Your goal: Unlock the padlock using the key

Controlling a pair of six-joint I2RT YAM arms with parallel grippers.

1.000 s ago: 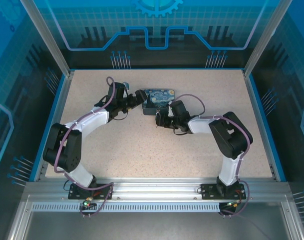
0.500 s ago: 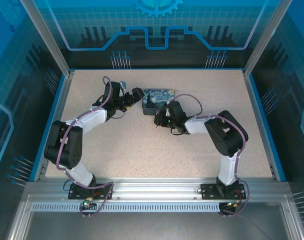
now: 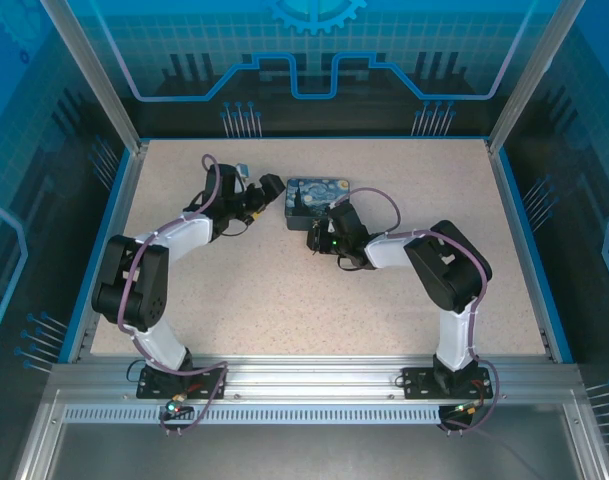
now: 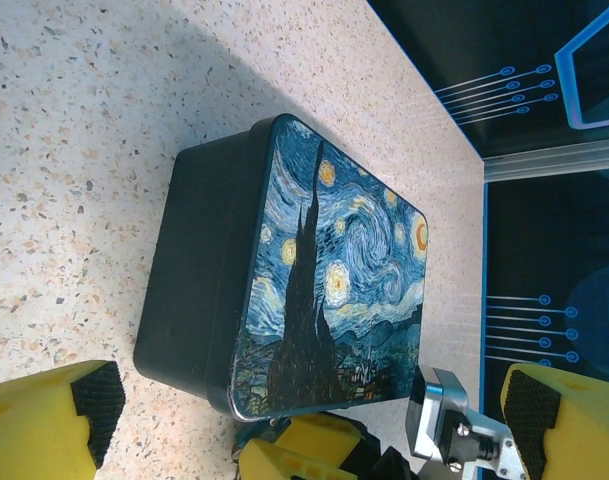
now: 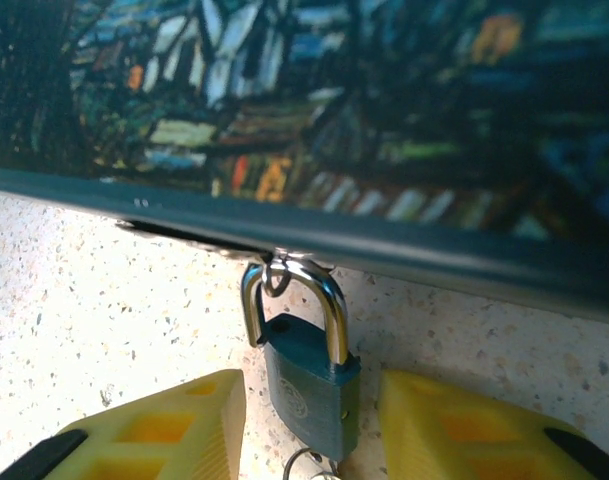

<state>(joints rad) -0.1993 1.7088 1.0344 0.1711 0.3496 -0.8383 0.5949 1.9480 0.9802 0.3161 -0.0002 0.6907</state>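
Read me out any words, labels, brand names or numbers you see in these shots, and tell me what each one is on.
No text can be read anywhere.
padlock: a round stamped mark on its teal body, too blurred to read.
painted tin: a swirly night-sky picture on the lid, no lettering.
back wall: gear and circuit-line graphics, no words.

Left arm point(image 3: 176, 238) and right arm point(image 3: 454, 340) were built of black joint housings and white links, purple-grey cables point(image 3: 210, 178) were strung along both, yellow fingers point(image 5: 154, 430) were tipped with black pads point(image 4: 96, 395), a silver bracket point(image 4: 436, 405) was fastened with screws point(image 4: 462, 430), black bases point(image 3: 162, 378) were bolted down.
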